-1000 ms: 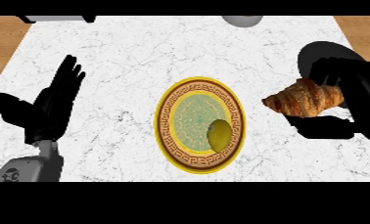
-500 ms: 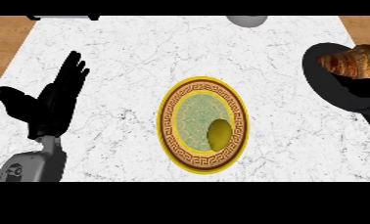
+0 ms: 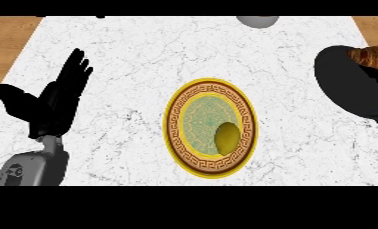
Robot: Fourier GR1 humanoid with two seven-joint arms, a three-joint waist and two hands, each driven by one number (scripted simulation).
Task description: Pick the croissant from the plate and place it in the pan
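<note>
croissant (image 3: 363, 54) at right edge; left hand (image 3: 59, 99) far

White marble counter (image 3: 148, 53) with grey veins; wooden floor (image 3: 15, 38) shows beyond both upper corners.

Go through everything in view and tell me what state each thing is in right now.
croissant: at the right edge, over the pan, partly cut off.
pan: dark, on the counter at right.
plate: on the counter, no croissant on it.
yellow-green item: lying on the plate.
left hand: open, resting at left, fingers up.
</note>
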